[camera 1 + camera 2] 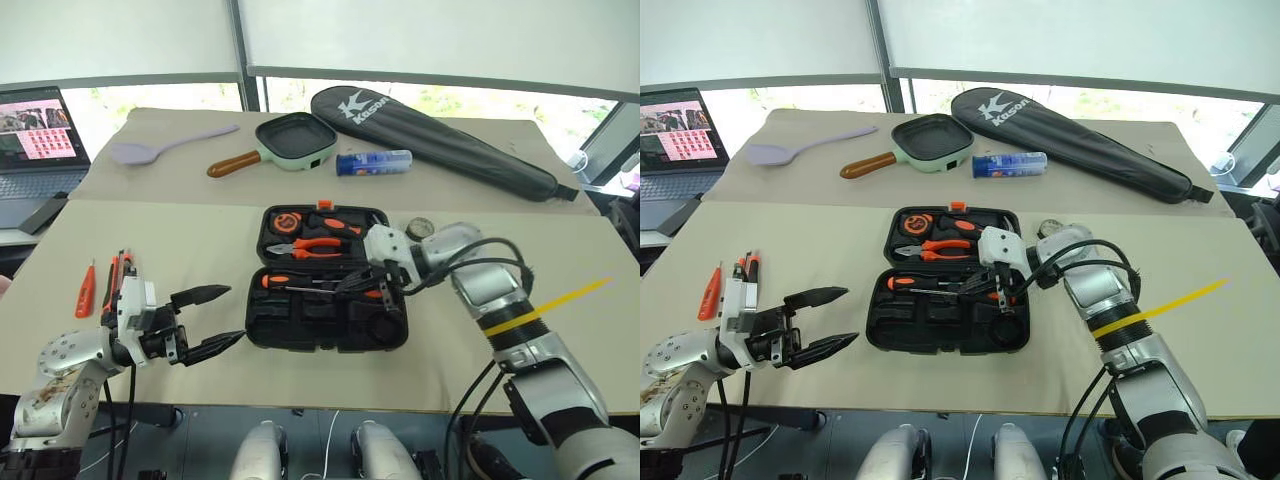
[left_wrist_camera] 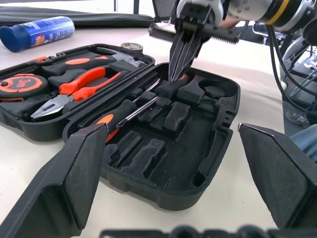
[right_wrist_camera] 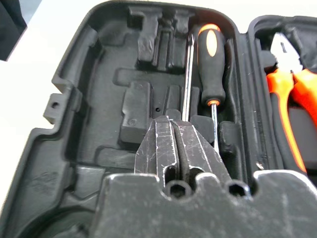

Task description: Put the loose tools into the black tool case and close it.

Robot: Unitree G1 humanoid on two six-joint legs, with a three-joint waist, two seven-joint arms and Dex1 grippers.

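The black tool case point(image 1: 252, 332) lies open in the middle of the table. Its far half holds orange pliers point(image 1: 322, 241) and a tape measure point(image 1: 285, 222). In the near half lies an orange-and-black screwdriver point(image 3: 212, 69), with a second screwdriver's shaft point(image 3: 187, 74) beside it. My right gripper point(image 2: 173, 74) is shut, pointing down at that second screwdriver's handle, with nothing seen between its fingers. My left gripper point(image 1: 210, 320) hovers open just left of the case. Loose orange tools point(image 1: 86, 290) lie on the table at the left, partly behind my left hand. A small tape roll point(image 1: 420, 228) sits right of the case.
Across the far table lie a lilac spatula point(image 1: 165, 145), a green pan point(image 1: 295, 140), a blue can point(image 1: 372, 162) and a long black racket bag point(image 1: 440, 130). A laptop point(image 1: 35, 130) stands at the far left. The table's front edge runs under my forearms.
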